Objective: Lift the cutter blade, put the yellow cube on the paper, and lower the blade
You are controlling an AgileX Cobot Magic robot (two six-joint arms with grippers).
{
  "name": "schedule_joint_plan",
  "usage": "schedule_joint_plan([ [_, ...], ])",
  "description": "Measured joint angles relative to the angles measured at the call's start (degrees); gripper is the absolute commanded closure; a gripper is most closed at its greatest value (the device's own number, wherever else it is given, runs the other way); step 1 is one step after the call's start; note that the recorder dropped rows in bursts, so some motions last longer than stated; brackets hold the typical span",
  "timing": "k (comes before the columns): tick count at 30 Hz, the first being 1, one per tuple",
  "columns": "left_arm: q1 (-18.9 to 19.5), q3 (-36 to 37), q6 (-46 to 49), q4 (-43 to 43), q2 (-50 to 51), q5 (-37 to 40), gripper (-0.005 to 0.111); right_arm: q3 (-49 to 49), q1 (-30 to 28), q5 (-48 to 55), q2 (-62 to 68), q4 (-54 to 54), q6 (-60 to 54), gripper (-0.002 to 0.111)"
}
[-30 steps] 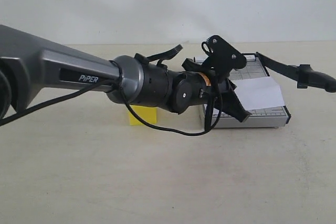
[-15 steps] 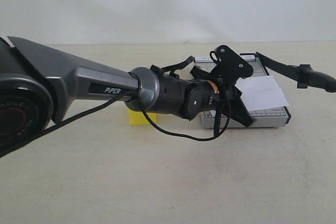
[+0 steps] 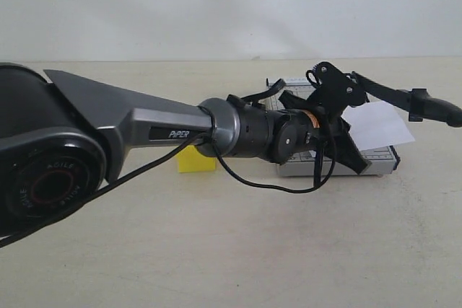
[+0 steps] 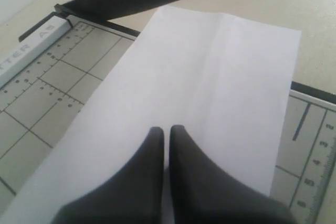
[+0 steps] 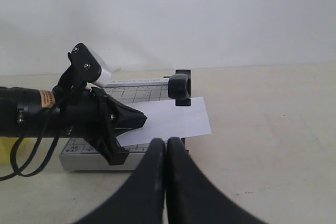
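The cutter blade (image 3: 393, 94) stands raised at a slant over the grey gridded trimmer, its handle (image 5: 181, 87) in the air. The paper (image 3: 379, 124) lies on the trimmer and sticks out past its cutting edge. My left gripper (image 3: 349, 124) is shut, its fingertips (image 4: 160, 135) resting on top of the paper (image 4: 210, 77). The yellow cube (image 3: 196, 160) sits on the table left of the trimmer, partly hidden behind my left arm. My right gripper (image 5: 166, 142) is shut and empty, well above the table a short way from the trimmer's end.
The trimmer base (image 3: 375, 158) sits on a beige table in front of a white wall. My left arm (image 3: 144, 131) stretches across the view from the left, with a loose black cable (image 3: 274, 185) hanging below it.
My left arm has reached further right, and the paper under its fingertips has slid right until it overhangs the cutting edge. The blade and cube have not moved.
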Motion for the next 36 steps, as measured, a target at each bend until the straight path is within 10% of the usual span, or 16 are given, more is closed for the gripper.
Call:
schedule_joint_plan([
  [15,-0.5,-2.5,0.0,-0.3,0.7,2.6,0.100,0.0,0.0,2.1,0.0,0.0,0.0,0.108],
  [25,-0.7,-3.6,0.0,-0.3,-0.3,6.1,0.054,0.0,0.0,2.1,0.0,0.0,0.0,0.108],
  [36,0.6,-3.6,0.2,0.0,-5.3,9.8,0.058,0.0,0.0,2.2,0.0,0.1,0.0,0.108],
])
